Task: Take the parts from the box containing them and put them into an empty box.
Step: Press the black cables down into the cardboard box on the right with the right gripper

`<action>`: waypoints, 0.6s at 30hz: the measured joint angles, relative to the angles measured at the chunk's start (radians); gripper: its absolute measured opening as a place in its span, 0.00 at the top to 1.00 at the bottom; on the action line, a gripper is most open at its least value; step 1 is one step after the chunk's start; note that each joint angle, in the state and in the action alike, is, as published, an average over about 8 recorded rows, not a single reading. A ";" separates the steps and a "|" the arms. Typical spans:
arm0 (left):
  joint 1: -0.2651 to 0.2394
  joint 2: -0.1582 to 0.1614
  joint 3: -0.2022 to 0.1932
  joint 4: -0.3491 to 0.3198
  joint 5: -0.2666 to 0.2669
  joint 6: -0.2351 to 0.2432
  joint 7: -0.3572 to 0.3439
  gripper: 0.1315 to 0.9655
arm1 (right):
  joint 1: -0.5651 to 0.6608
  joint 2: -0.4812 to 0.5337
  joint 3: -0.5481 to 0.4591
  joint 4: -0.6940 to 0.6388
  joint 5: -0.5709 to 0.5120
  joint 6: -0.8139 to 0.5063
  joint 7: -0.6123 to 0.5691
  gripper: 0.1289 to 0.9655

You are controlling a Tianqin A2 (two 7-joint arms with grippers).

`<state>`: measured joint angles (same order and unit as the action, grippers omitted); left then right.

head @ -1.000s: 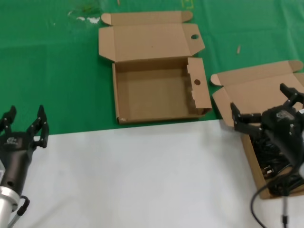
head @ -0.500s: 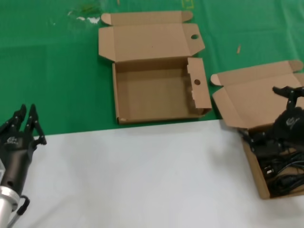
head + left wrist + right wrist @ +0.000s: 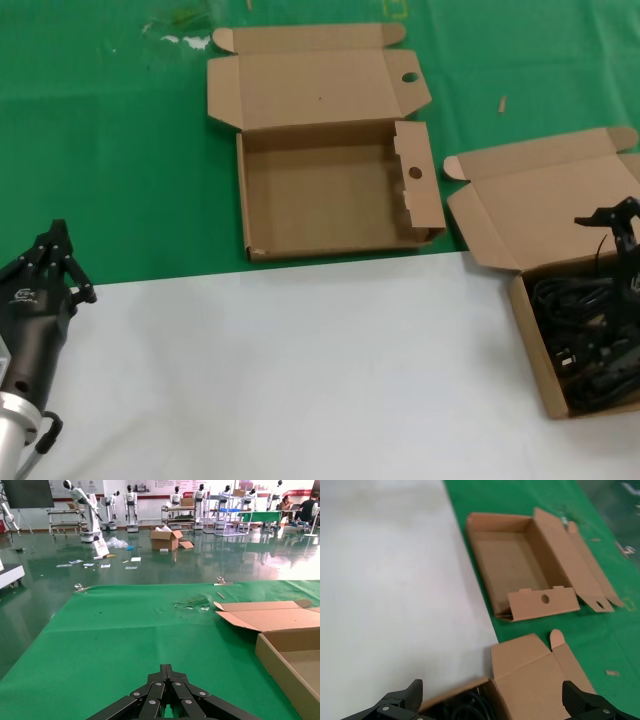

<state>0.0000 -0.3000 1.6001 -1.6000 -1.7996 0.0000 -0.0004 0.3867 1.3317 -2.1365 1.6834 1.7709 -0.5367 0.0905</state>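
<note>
Nearest the robot, well above the table, the left gripper is seen held at the near left edge, its jaws drawn together to a point and holding nothing; it is well apart from both boxes. At the near right, the box containing the parts is found with its plain lid folded back onto the green cloth. Inside it the black power cables lie as a loose tangle of coils with plugs among them. Just above the far side of that box the right gripper is poised, only partly in view; in the right wrist view its jaws are shown spread wide, with nothing between them.

The cables are judged to be light, limp and springy: a hank is likely to sag, unwind or drag a neighbour if caught by one strand. A hold is best taken across the bundled middle of a single coil, not at a plug or loose end.

Farther off, near the middle of the green cloth, the empty box is seen open, with round holes in its side flaps.
</note>
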 joint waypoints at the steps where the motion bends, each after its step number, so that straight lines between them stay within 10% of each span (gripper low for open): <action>1: 0.000 0.000 0.000 0.000 0.000 0.000 0.000 0.98 | 0.015 -0.010 0.008 -0.010 -0.022 -0.035 -0.013 0.00; 18: 0.000 0.000 0.000 0.000 0.000 0.000 0.000 0.99 | 0.310 -0.196 0.045 -0.195 -0.298 -0.556 -0.294 0.00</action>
<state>0.0000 -0.3000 1.6001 -1.6000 -1.7996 0.0000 -0.0003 0.6967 1.1355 -2.0912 1.4887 1.4726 -1.0928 -0.2035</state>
